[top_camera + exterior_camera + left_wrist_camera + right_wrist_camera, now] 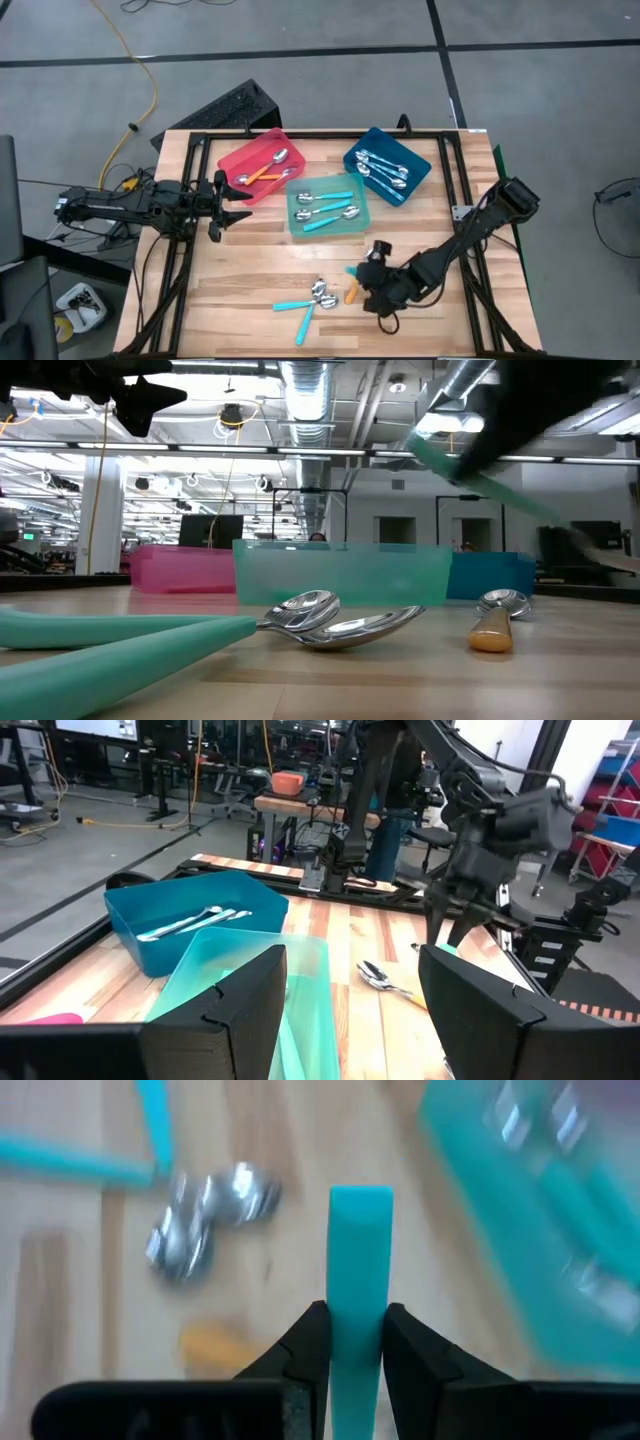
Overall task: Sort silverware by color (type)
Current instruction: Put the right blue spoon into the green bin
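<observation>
Wooden tabletop [240, 280], lower centre: a teal spoon [359, 1260] is pinched by its handle in the right gripper [357, 1330], above loose spoons [318, 293]. Slippage from so narrow a grip is possible. Left gripper [232, 200] waits released, left of the frame.

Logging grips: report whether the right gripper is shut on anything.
Shut on a teal-handled spoon: the right gripper pinches its handle between both fingers.

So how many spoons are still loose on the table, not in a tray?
3 visible: two teal spoons and an orange spoon near the front edge. A fourth teal one is in the right gripper.
</observation>
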Available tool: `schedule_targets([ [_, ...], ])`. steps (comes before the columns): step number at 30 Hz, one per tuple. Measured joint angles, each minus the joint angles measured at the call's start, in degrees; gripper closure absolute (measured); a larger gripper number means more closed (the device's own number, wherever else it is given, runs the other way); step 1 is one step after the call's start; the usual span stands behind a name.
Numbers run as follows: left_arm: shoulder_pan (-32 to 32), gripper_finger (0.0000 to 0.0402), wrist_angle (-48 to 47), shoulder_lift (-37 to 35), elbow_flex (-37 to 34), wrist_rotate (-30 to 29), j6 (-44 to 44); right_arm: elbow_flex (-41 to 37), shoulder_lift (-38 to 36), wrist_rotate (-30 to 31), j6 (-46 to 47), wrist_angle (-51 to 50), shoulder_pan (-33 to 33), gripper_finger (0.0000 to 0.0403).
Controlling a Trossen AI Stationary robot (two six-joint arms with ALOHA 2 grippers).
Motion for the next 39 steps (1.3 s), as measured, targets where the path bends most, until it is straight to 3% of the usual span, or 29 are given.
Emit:
schedule_targets([
  [2, 0.00, 0.0187, 0.01, 0.00, 0.00, 0.00, 0.00, 0.06, -0.32, 2.68, -6.12, 4.36, -1.68, 0.0308],
  [7, 0.00, 0.0187, 0.02, 0.00, 0.00, 0.00, -0.04, 0.06, -0.37, 2.98, -20.97, 15.43, -6.88, 0.0307],
  [15, 0.00, 0.0187, 0.00, 0.00, 0.00, 0.02, -0.06, 0.10, -0.41, -3.23, -42.15, 30.08, -14.30, 0.0307],
  [21, 0.00, 0.0187, -0.96, 0.00, 0.00, 0.02, -0.08, 0.10, -0.41, -13.68, -49.40, 37.72, -20.11, 0.0307],
  [25, 0.01, 0.0187, -1.93, 0.00, 0.00, 0.02, -0.50, 0.10, -0.41, -17.88, -56.92, 48.05, -22.61, 0.0307],
  [28, 0.00, 0.0187, -2.16, 0.00, 0.00, 0.02, -0.43, 0.10, -0.44, -25.64, -60.99, 56.16, -25.04, 0.0307],
  [39, 0.00, 0.0187, -2.41, 0.00, -0.01, 0.22, -0.48, 0.14, -0.11, -48.80, -55.97, 62.92, -37.10, 0.0307],
])
